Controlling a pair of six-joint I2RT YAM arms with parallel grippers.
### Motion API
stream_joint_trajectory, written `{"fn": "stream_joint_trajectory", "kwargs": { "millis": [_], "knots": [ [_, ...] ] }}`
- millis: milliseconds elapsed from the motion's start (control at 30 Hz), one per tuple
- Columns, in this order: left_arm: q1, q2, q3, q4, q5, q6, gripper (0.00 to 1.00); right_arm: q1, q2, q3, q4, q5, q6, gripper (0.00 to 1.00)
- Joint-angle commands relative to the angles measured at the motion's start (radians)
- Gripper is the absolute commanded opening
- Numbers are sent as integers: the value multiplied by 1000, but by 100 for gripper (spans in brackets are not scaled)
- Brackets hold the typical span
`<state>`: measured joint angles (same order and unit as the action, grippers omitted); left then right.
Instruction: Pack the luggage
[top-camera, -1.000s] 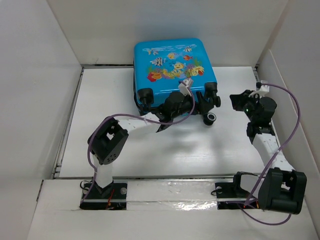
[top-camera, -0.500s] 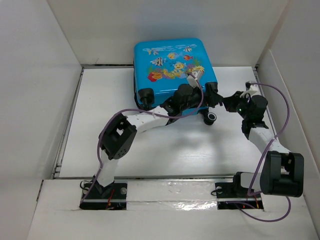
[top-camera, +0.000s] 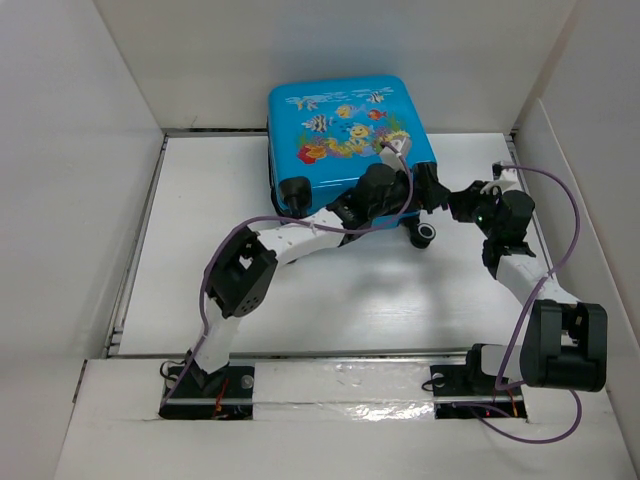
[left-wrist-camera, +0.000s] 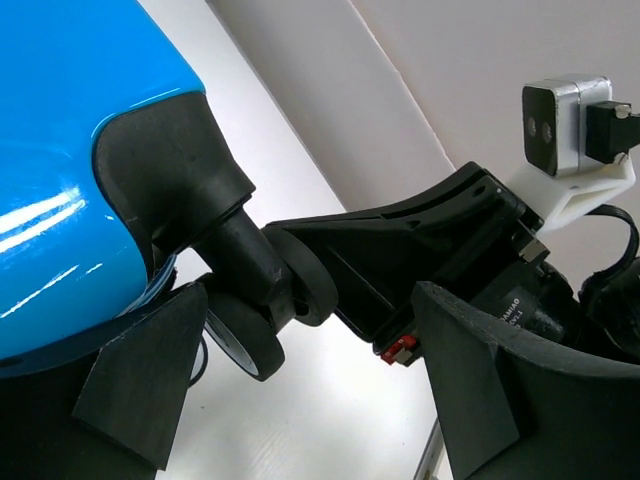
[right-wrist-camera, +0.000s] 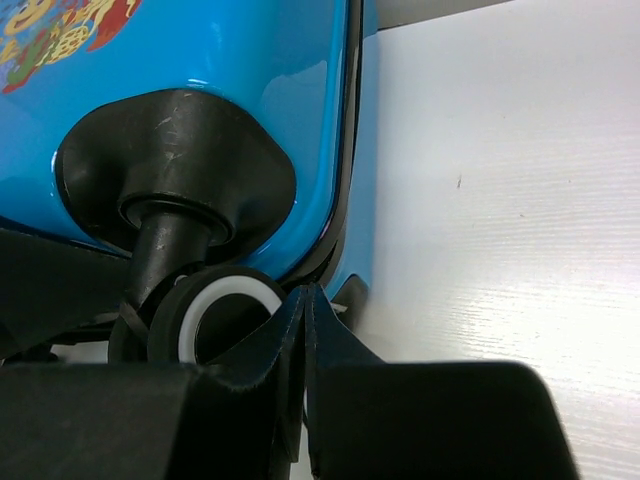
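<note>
The glossy blue suitcase (top-camera: 345, 130) lies closed on the white tabletop (top-camera: 200, 250). The left tool (left-wrist-camera: 300, 345) gapes wide around a black wheel (left-wrist-camera: 290, 290). The right tool (right-wrist-camera: 305, 300), pinched shut and empty, sits beside the zipper seam (right-wrist-camera: 345, 150).

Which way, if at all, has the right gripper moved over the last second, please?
Yes: the right gripper has swung left, from clear of the luggage to close beside its near wheeled corner.

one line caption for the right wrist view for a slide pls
Right gripper, jaws shut, tips pointing at the black zipper seam of the blue luggage, beside its white-hubbed wheel.
</note>
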<state>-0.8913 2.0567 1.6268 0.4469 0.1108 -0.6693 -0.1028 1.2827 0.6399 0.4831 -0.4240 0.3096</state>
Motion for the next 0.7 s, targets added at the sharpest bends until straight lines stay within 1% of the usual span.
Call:
{"fn": "stream_joint_trajectory", "kwargs": {
  "millis": [0, 33, 100, 133, 167, 233, 333, 467, 567, 667],
  "knots": [
    [9, -13, -53, -82, -102, 26, 82, 18, -31, 24, 66, -4, -15, 6],
    [9, -23, -65, -85, -159, 36, 82, 18, -29, 26, 66, -5, -17, 6],
    [9, -49, -87, -103, -200, 63, 84, 18, -22, 26, 72, -6, -17, 6],
    [9, -56, -91, -108, -242, 72, 86, 18, -19, 24, 74, -10, -15, 6],
    [9, -62, -93, -115, -258, 82, 90, 18, -17, 23, 75, -12, -17, 6],
    [9, -72, -97, -126, -278, 96, 93, 28, -17, 23, 77, -12, -17, 6],
    [9, -53, -79, -123, -252, 88, 94, 37, -22, 24, 75, -10, -20, 5],
    [9, -24, -56, -85, -180, 54, 94, 80, -34, 23, 52, 8, -43, 5],
    [9, 5, -12, -85, -151, 34, 93, 101, -52, 7, 48, 28, -49, 5],
    [9, 25, 5, -63, -129, -2, 91, 101, -63, -14, 66, 8, -27, 5]
  ]
}}
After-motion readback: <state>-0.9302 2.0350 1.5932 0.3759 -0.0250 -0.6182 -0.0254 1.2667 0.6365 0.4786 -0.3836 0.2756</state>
